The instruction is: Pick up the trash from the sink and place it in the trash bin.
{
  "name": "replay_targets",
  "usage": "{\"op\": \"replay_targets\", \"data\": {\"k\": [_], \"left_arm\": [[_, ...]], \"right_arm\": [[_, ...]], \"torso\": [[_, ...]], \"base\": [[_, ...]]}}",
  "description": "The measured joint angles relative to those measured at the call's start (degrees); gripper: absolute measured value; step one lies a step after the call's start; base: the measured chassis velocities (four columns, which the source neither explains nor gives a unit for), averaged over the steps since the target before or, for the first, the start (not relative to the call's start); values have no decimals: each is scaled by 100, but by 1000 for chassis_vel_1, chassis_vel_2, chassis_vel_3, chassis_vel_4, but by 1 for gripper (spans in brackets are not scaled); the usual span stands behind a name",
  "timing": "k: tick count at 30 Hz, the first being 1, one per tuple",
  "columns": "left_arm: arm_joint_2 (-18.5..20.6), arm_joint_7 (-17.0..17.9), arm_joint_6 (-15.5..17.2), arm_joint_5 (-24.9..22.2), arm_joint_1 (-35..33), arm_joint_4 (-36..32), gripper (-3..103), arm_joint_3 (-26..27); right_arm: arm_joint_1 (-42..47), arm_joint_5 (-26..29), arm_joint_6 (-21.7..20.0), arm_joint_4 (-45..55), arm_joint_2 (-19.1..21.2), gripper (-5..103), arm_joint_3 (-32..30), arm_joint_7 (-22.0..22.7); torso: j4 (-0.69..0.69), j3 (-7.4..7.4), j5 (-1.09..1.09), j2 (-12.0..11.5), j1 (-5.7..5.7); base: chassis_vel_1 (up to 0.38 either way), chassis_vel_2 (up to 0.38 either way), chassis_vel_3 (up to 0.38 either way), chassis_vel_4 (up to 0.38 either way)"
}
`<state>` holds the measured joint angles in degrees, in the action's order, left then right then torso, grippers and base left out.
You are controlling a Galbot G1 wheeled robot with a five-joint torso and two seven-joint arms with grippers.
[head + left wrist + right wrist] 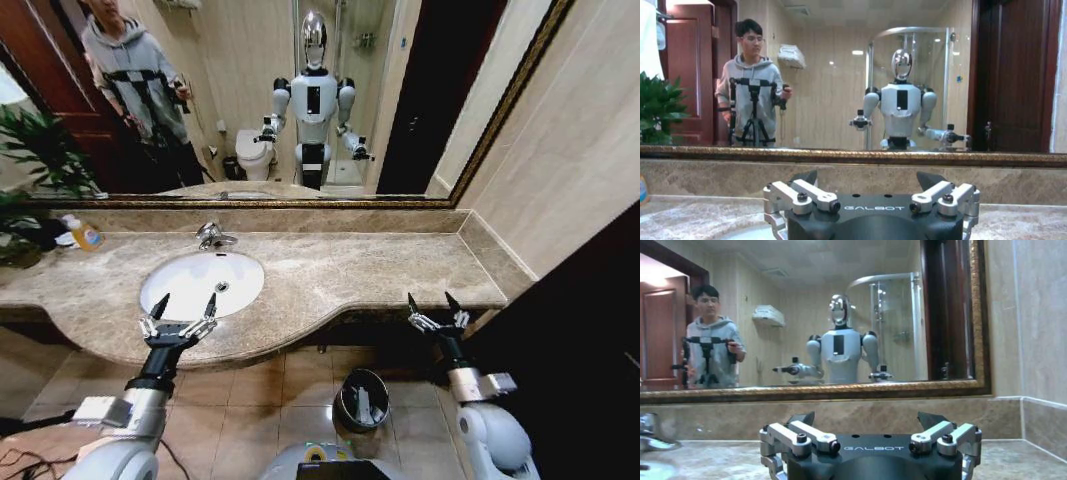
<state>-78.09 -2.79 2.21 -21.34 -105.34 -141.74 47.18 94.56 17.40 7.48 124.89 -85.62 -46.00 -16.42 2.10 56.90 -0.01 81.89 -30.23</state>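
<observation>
The white oval sink sits in the brown marble counter, with a chrome faucet behind it. Its basin looks bare around the drain hole. My left gripper hovers open over the sink's front rim with nothing between its fingers; it is also seen as the left gripper. My right gripper stands open just off the counter's right front edge, seen too as the right gripper. The round black trash bin stands on the floor below the counter, with pale trash inside it.
An orange soap bottle and a green plant stand at the counter's far left. A wide mirror backs the counter and a tiled wall closes the right side. Tiled floor surrounds the bin.
</observation>
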Motion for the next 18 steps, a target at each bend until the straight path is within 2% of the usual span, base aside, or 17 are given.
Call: {"op": "replay_targets", "data": {"k": [8, 14, 18], "left_arm": [[0, 0, 0, 0, 0, 0, 100, 0], [0, 0, 0, 0, 0, 0, 100, 0], [0, 0, 0, 0, 0, 0, 100, 0]], "right_arm": [[-71, -141, -170, 203, -54, 100, 391, 89], [-79, -272, -163, 169, -76, 100, 419, 149], [-70, -319, -162, 170, -158, 100, 396, 359]], "torso": [[1, 0, 0, 0, 0], [0, 0, 0, 0, 0], [1, 0, 0, 0, 0]], "base": [[0, 0, 0, 0], [0, 0, 0, 0], [0, 0, 0, 0]]}}
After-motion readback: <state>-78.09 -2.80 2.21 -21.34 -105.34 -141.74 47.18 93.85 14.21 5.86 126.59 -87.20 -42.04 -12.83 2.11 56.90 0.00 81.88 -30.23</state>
